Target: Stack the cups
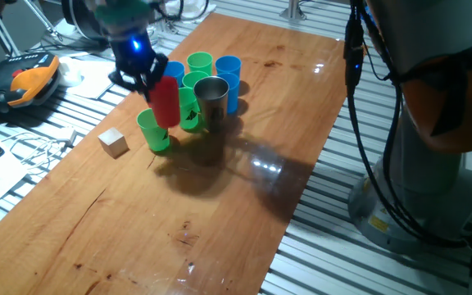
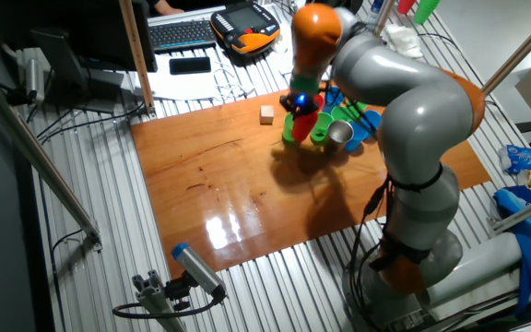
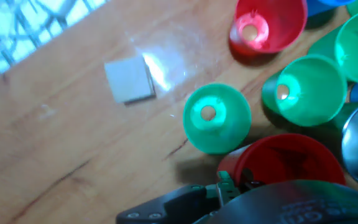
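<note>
A: Going left to right across one fixed view, what did we have?

B: First the pale wooden cube, alone at about nine o'clock from the cluster. Next the lone green cup, upright on the table with its mouth up. Just right of it and higher hung the red cup, carried by the gripper. Beyond that stood the rest: green cups, the steel cup and blue ones at the far right.

A: And the fingers?

B: We judged them clamped on the red cup's upper part, since it hung clear of the table with nothing beneath it. The contact itself was hard to see, though.

A: What did the coming move turn on?

B: On how the held cup lay relative to the lone green one. In the hand view the red cup's rim sat at the bottom, right under the hand, and the green cup lay at roughly ten o'clock from it, close but not underneath. Both cups' long axes looked near upright, the red one perhaps slightly tilted.

A: So the red cup was not yet over its target?

B: That was our reading, if the lone green cup was the target. We could not tell which cup was meant.
</note>
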Available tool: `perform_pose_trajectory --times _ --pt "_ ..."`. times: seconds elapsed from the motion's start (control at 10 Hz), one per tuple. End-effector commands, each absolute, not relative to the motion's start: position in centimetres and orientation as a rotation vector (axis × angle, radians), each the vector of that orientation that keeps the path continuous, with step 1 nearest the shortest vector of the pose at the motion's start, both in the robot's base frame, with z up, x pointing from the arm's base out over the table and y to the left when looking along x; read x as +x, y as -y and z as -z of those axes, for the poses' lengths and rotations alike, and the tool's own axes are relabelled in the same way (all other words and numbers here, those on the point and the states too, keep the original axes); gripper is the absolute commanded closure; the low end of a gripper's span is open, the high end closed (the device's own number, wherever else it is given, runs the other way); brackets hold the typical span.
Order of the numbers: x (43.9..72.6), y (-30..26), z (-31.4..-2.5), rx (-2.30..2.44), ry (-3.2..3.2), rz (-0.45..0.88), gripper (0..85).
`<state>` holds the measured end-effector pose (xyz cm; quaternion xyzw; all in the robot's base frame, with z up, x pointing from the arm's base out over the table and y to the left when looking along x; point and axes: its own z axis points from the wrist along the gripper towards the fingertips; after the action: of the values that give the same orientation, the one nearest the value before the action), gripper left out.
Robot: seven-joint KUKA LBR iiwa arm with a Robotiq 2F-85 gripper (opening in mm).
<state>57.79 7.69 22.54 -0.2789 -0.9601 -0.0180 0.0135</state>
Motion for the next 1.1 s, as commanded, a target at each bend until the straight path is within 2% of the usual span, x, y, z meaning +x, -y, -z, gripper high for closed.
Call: perform_pose_trajectory --times 0.0,0.4,1.0 --pt "58.3 -7.4 -23.4 -0.935 3.024 0.081 85.0" --pt "60.5 -6.9 -21.8 -1.045 3.096 0.071 85.0" --pt "61.6 -7.8 -18.5 -1.118 3.127 0.073 85.0"
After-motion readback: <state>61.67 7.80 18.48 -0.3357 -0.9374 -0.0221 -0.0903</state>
